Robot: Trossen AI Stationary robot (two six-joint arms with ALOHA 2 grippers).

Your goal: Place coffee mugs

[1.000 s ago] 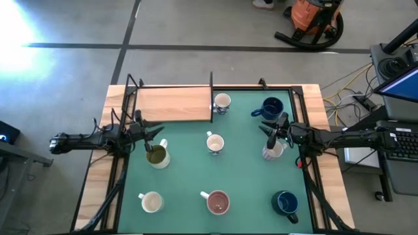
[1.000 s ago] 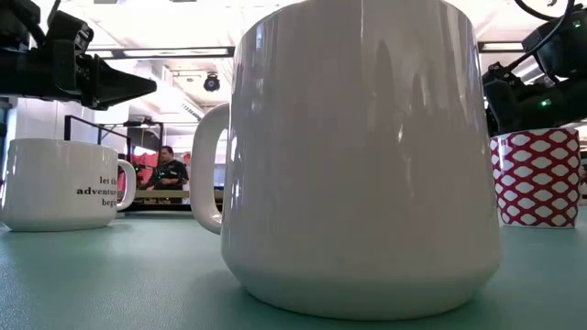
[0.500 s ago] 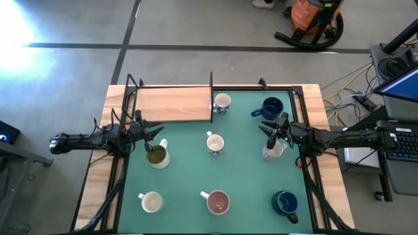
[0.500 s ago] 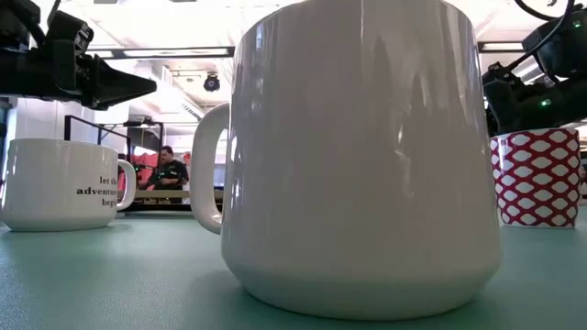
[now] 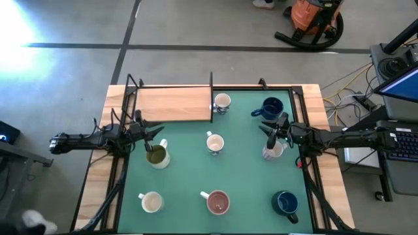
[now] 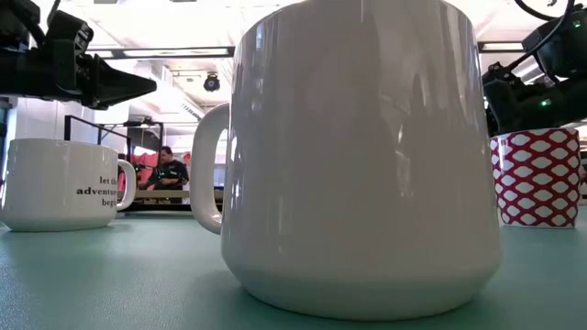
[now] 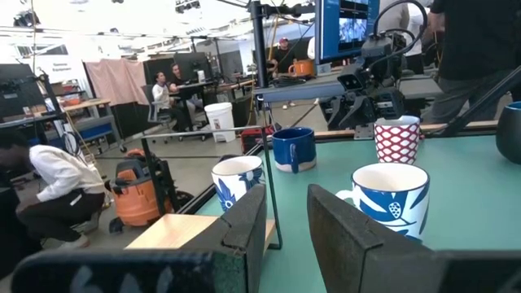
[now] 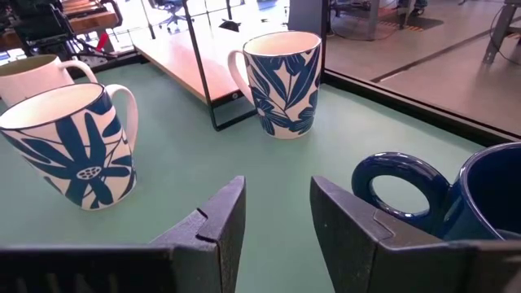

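Note:
Several coffee mugs stand upright on their bases on the green mat [image 5: 183, 176]. Two are blue-flowered white mugs [image 5: 222, 102] [image 5: 215, 143]. Two are navy mugs [image 5: 271, 108] [image 5: 285, 203]. There are also an olive-lined mug [image 5: 157, 155], a red-patterned mug [image 5: 273, 151], a cream mug [image 5: 151, 202] and a pink-lined mug [image 5: 217, 202]. My left gripper [image 5: 159, 132] [image 7: 285, 224] hovers open at the mat's left side, just above the olive-lined mug. My right gripper [image 5: 269, 134] [image 8: 277, 216] hovers open at the right side, above the red-patterned mug. Neither has anything between its fingers.
A wooden board [image 5: 173, 104] lies at the far left inside a black frame [image 5: 211, 85]. In the low view a big white mug [image 6: 362, 156] blocks most of the middle. A keyboard [image 5: 405, 140] and cables lie off the table's right edge. People sit in the room behind [image 7: 167, 85].
Neither arm nor any mug has moved. A pale shape has come into the high view on the floor beyond the table's near left corner.

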